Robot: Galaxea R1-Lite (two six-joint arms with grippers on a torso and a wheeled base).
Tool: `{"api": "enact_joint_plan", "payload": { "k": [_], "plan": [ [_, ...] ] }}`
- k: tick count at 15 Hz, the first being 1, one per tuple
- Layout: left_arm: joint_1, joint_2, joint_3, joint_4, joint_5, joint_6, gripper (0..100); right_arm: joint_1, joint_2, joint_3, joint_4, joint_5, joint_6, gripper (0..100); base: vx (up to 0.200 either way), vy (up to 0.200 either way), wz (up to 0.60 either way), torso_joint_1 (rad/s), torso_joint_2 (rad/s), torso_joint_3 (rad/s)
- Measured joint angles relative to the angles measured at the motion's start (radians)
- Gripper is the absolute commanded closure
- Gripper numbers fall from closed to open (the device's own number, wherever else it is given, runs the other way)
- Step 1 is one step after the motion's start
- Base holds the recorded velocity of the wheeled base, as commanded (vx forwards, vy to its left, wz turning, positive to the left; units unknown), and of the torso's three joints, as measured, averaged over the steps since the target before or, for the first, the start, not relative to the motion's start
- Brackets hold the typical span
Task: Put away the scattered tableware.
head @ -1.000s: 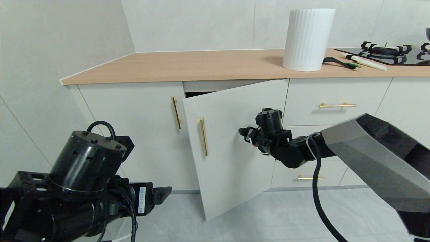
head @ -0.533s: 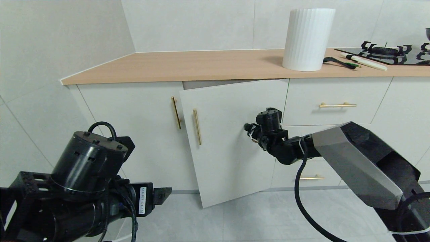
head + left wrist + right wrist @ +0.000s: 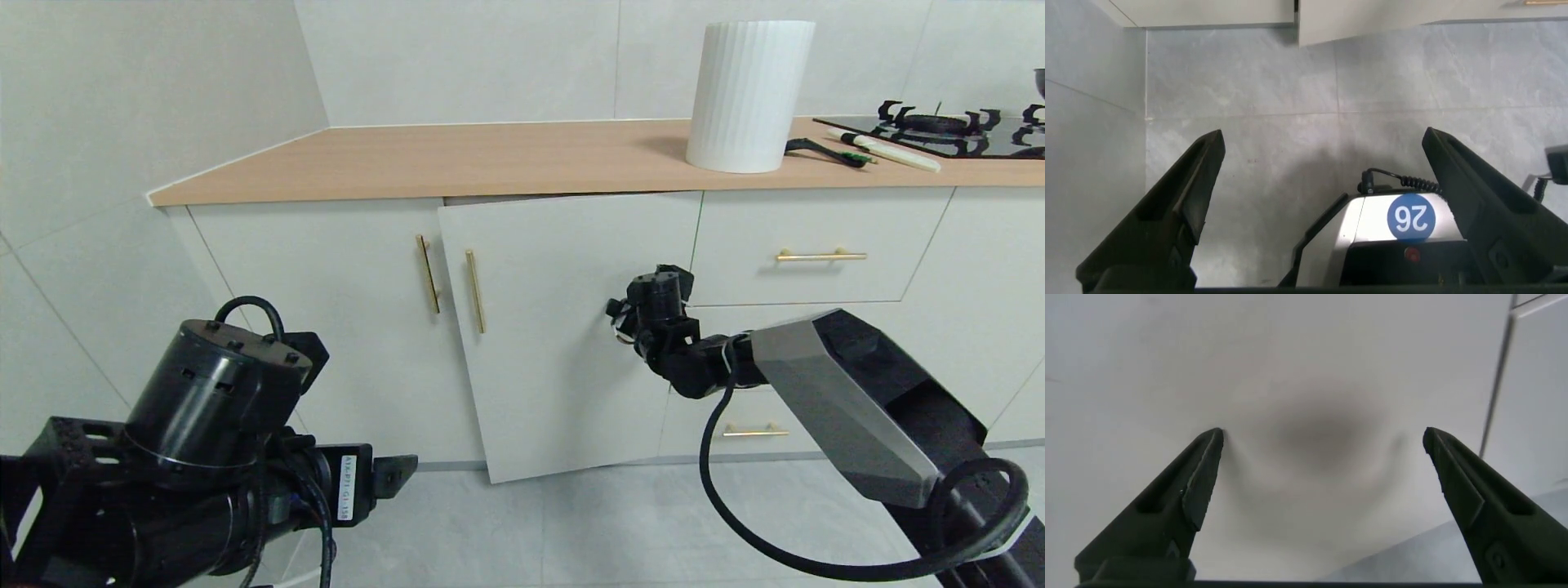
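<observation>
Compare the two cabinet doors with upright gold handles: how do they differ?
The left door sits flush and shut; the right door stands slightly ajar. The open right gripper is at the right door's face; nothing touches the left door. Both are plain white.

Utensils point(image 3: 886, 150) on counter point(image 3: 490, 159) (beside stove point(image 3: 939, 131))
</observation>
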Motion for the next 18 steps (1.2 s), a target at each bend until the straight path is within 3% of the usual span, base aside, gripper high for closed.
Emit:
{"api": "enact_joint_plan", "payload": {
  "k": [18],
  "plan": [
    [0.000,0.002,0.001,0.000,-0.001,0.000,0,-0.057,0.062,-0.040,-0.070,-0.119,-0.098,0,0.000,0.000,0.00,0.000,0.00,0.000]
  ]
}}
